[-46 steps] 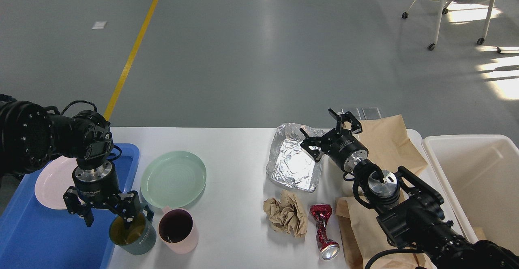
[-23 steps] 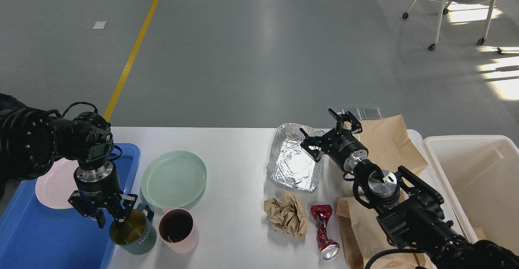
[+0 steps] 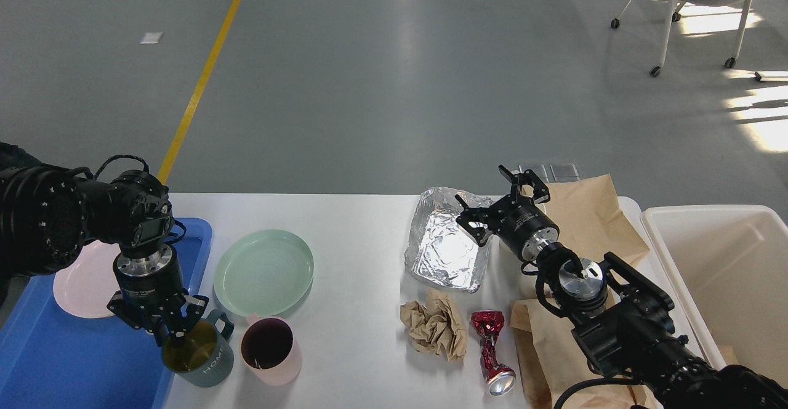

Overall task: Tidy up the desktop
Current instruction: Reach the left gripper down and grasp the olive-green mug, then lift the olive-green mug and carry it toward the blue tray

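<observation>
The white desktop (image 3: 357, 261) holds a pale green plate (image 3: 263, 271), a dark green mug (image 3: 206, 360), a pink mug (image 3: 271, 350), a foil tray (image 3: 443, 252), a crumpled brown paper ball (image 3: 434, 326) and a crushed red can (image 3: 490, 350). My left gripper (image 3: 169, 333) points down, its fingers closed over the green mug's left rim at the blue tray's edge. My right gripper (image 3: 502, 202) is open and empty over the foil tray's right edge.
A blue tray (image 3: 61, 360) at the left holds a pink plate (image 3: 80, 286). Brown paper bags (image 3: 591, 218) lie under my right arm. A cream-white bin (image 3: 726, 261) stands at the right. A wheeled chair (image 3: 702, 2) is far back on the floor.
My left gripper's fingers have drawn together from wide open and lowered onto the green mug's rim. The mug has shifted slightly left. The right arm has not moved.
</observation>
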You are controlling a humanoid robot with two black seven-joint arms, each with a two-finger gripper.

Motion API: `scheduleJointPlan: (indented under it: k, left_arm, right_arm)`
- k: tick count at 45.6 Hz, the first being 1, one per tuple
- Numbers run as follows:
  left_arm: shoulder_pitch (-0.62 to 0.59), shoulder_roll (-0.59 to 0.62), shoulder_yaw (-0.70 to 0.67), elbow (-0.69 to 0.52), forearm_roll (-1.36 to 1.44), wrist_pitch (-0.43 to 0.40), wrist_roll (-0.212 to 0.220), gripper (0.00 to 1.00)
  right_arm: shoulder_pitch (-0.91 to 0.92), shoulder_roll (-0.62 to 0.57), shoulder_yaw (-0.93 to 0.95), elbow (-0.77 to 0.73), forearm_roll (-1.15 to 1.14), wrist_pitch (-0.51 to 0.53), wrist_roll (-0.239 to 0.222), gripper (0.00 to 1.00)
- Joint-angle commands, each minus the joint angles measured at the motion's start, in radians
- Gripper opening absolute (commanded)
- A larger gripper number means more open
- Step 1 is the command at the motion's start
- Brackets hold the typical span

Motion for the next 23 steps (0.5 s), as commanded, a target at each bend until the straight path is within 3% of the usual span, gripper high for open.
scheduleJointPlan:
  k: [1,8,23]
  left_arm:
    - [0.0,0.0,-0.002,-0.001,-0.001,0.0,-0.001,0.09]
    - [0.0,0.0,-0.002,-0.001,-0.001,0.0,-0.003,0.0]
    - [0.006,0.0,-0.057,-0.001,-0.002,0.0,-0.008,0.0]
  right_arm:
    - [-0.001,0.0,0.0,0.0,0.0,0.0,0.0,1.0]
    - [-0.001,0.0,0.0,0.0,0.0,0.0,0.0,1.0]
    - [-0.001,0.0,0.0,0.0,0.0,0.0,0.0,1.0]
